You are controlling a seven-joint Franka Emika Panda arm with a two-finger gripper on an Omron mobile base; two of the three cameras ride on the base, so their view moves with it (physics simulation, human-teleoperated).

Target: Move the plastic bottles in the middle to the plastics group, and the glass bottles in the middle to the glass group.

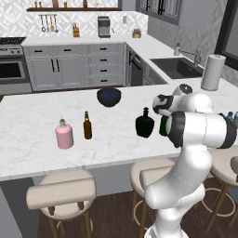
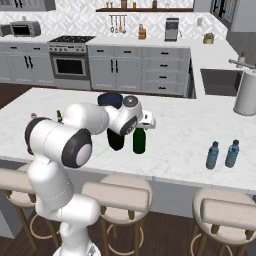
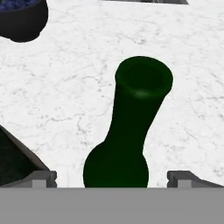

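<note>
Green bottle (image 3: 131, 131) stands between open tool (image 3: 111, 178) tips.

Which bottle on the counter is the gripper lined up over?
The dark-green bottle, standing between the open gripper's fingertips. The black squat bottle stands beside it.

From where I'm driving this, the non-job stuff is mostly kitchen clutter. There's a dark bowl (image 1: 109, 96) with something bluish inside, sitting on the white marble desk (image 1: 32, 125) a bit beyond the claw, toward the stove side. Well off to the claw's right, a paper towel roll (image 2: 247, 94) stands near the sink (image 2: 220, 81). Padded stools (image 2: 117, 196) line the near edge below the desk. Far back I can see the oven (image 2: 70, 64) and a coffee machine (image 2: 171, 29) against the wall.
</note>
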